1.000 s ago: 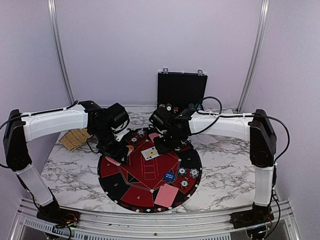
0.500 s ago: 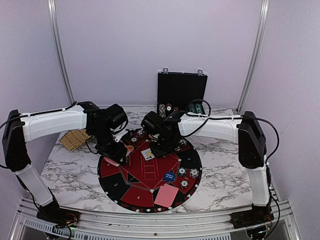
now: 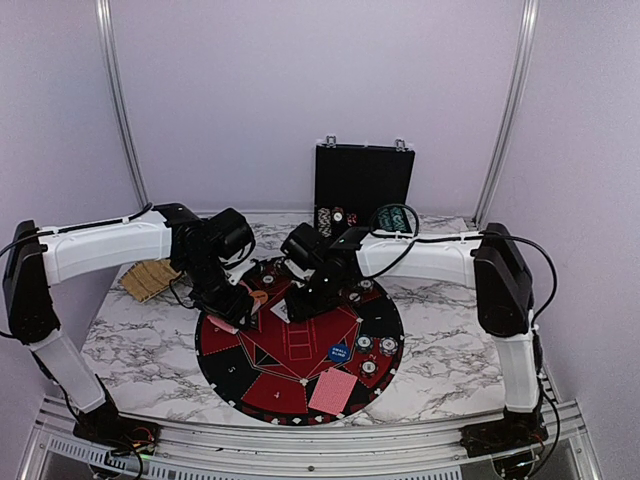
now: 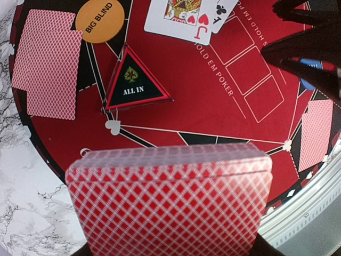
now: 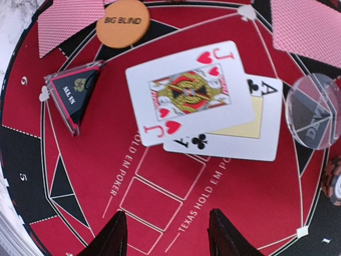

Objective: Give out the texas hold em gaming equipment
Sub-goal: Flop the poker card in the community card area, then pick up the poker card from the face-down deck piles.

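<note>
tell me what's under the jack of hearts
An ace of clubs, face up on the red mat. Its right part and two corner marks show; the jack covers the rest.

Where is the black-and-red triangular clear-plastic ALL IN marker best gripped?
From above, by its thick clear sides: the triangular ALL IN marker lies flat on the round mat, so probably one finger on a straight side, one near the opposite corner.
</note>
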Controlling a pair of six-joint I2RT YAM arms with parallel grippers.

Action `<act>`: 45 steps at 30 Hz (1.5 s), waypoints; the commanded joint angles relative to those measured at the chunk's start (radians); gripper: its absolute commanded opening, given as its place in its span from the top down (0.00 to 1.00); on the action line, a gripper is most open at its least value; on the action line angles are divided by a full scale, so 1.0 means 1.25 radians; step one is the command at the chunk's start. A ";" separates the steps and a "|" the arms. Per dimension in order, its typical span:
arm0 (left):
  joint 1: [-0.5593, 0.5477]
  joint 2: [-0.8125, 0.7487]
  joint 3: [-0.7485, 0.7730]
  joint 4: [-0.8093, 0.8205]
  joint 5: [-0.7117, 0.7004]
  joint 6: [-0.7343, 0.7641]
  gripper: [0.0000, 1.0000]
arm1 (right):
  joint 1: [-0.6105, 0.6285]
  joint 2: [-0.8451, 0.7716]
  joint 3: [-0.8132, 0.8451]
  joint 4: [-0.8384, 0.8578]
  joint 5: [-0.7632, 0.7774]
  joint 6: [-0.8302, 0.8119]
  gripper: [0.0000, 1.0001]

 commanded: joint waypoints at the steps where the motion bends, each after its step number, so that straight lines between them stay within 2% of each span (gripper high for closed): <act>1: 0.005 -0.028 -0.004 0.005 0.011 0.005 0.59 | -0.061 -0.113 -0.100 0.145 -0.050 0.018 0.48; 6: 0.005 -0.027 -0.005 0.007 0.014 0.003 0.59 | -0.101 -0.179 -0.212 0.280 -0.093 0.030 0.52; 7: 0.005 -0.026 -0.005 0.007 0.015 0.002 0.59 | -0.104 -0.176 -0.219 0.292 -0.101 0.027 0.56; 9: 0.005 -0.026 -0.005 0.009 0.015 0.001 0.59 | -0.105 -0.155 -0.205 0.290 -0.113 0.018 0.60; 17: 0.005 -0.025 -0.003 0.010 0.017 -0.002 0.59 | -0.117 -0.050 -0.162 0.411 -0.192 0.005 0.60; 22: 0.005 -0.027 -0.005 0.009 0.018 -0.001 0.59 | -0.120 0.005 -0.121 0.416 -0.214 0.008 0.61; 30: 0.003 -0.028 -0.007 0.010 0.029 0.000 0.59 | -0.122 -0.047 -0.182 0.448 -0.262 0.039 0.54; 38: -0.023 -0.017 0.004 0.009 0.030 0.009 0.59 | -0.129 -0.107 -0.256 0.528 -0.445 0.124 0.38; 43: -0.037 -0.012 0.011 0.006 0.030 0.013 0.59 | -0.148 -0.127 -0.318 0.661 -0.569 0.220 0.32; 45: -0.043 -0.010 0.012 0.005 0.029 0.014 0.59 | -0.148 -0.125 -0.320 0.672 -0.594 0.230 0.29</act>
